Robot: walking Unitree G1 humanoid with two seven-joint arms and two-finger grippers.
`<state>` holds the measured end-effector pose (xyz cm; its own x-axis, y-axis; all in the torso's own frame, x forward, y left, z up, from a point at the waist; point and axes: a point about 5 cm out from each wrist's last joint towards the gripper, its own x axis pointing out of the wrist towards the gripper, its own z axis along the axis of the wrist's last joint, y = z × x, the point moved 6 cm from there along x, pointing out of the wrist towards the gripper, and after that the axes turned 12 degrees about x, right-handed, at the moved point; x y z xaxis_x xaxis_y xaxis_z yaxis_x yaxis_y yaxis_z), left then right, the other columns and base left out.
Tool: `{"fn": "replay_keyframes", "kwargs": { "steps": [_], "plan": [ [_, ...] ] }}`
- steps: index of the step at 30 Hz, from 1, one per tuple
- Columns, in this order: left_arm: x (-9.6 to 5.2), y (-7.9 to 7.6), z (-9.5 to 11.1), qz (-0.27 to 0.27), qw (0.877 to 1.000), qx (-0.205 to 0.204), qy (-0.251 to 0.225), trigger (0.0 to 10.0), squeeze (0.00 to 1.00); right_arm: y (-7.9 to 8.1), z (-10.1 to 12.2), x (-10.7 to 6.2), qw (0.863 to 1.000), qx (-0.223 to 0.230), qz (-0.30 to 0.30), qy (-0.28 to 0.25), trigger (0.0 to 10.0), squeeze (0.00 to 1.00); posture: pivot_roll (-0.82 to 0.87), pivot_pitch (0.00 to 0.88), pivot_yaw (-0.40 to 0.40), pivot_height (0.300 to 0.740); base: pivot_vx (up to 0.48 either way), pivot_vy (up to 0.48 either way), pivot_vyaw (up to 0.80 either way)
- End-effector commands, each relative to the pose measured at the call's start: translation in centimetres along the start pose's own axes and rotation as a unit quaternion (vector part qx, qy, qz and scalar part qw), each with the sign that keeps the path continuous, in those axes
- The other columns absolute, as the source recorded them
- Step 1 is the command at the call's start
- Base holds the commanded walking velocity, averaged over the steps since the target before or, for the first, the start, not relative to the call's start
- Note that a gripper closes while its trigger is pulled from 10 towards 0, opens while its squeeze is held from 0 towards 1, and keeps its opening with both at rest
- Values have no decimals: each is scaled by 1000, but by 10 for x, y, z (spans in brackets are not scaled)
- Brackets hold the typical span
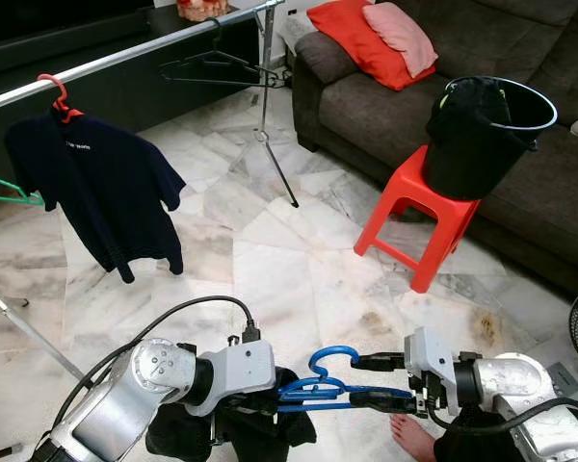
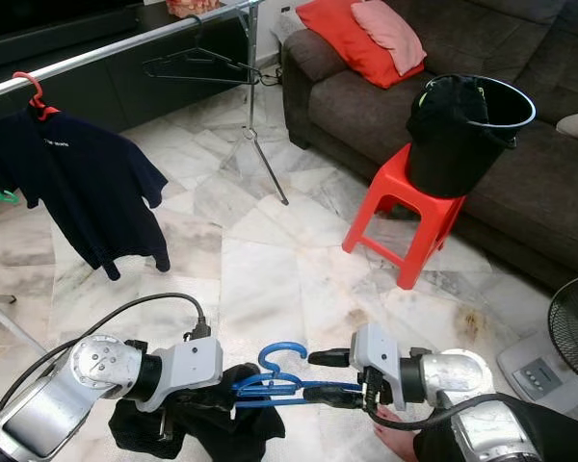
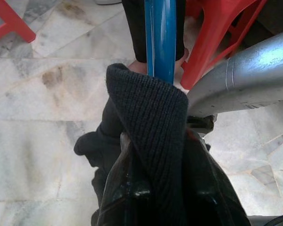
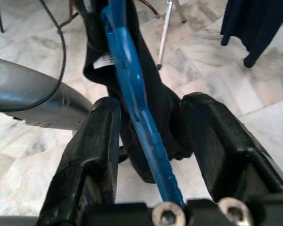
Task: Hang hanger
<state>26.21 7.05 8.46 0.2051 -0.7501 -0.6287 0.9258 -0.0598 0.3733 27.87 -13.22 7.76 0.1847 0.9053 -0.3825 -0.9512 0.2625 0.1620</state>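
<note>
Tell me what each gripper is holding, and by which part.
Left gripper: shut on the black garment over the blue hanger. Right gripper: fingers open either side of the hanger's bar.

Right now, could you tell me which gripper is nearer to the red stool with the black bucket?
Right. The right gripper is at the blue hanger's end, on the red stool's side; the left gripper is further away, at the dark garment.

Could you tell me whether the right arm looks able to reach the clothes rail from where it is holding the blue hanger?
Probably not yet. The right gripper is held up above the floor at the blue hanger, while the clothes rail stands well ahead across open marble; nothing blocks the way, but the robot would likely need to step closer.
</note>
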Motion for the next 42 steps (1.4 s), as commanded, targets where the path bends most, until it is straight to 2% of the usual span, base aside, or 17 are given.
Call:
{"fn": "replay_keyframes", "kwargs": {
  "steps": [1,4,9,13,22,31,35,36,37,38,39,42],
  "plan": [
    [2,1,15,-7,1000,25,-14,10000,0,2,-5,-3,1000,5,7,4,10000,0,58,156,-65,740,0,0,0],
    [4,0,21,-13,999,32,-20,10000,0,-4,-7,-1,1000,0,-2,8,10000,0,59,155,-67,740,0,0,0],
    [8,-5,28,-25,999,38,-28,10000,0,-5,-10,3,1000,-4,6,15,10000,0,61,154,-68,740,0,0,0],
    [10,-8,37,-33,998,44,-38,10000,0,-15,-4,5,999,-23,-21,6,10000,0,66,156,-71,740,0,0,0],
    [12,-9,45,-39,997,50,-46,10000,0,1,-15,8,998,13,48,26,10000,0,70,154,-73,740,0,0,0],
    [13,-9,47,-40,997,52,-47,10000,0,2,-19,7,998,16,55,32,10000,0,69,153,-73,740,0,0,0],
    [14,-8,48,-39,997,53,-48,10000,0,-5,-25,12,998,-3,30,49,10000,0,67,151,-73,740,0,0,0],
    [14,-8,48,-39,997,53,-49,10000,0,-6,-24,14,999,-7,24,47,8980,0,67,151,-73,740,0,0,0],
    [14,-8,49,-39,997,53,-48,10000,0,-6,-24,14,999,-6,24,45,8980,0,67,151,-73,740,0,0,0],
    [14,-8,49,-39,997,53,-48,10000,0,-5,-24,15,999,-4,25,43,6157,0,69,147,-72,740,0,0,0],
    [14,-7,49,-39,997,53,-47,10000,0,-3,-23,16,999,0,32,41,0,0,69,146,-72,740,0,0,0],
    [14,-8,49,-39,997,52,-47,10000,0,1,-25,18,998,2,44,44,0,0,73,145,-73,740,0,0,0]
  ]
}}
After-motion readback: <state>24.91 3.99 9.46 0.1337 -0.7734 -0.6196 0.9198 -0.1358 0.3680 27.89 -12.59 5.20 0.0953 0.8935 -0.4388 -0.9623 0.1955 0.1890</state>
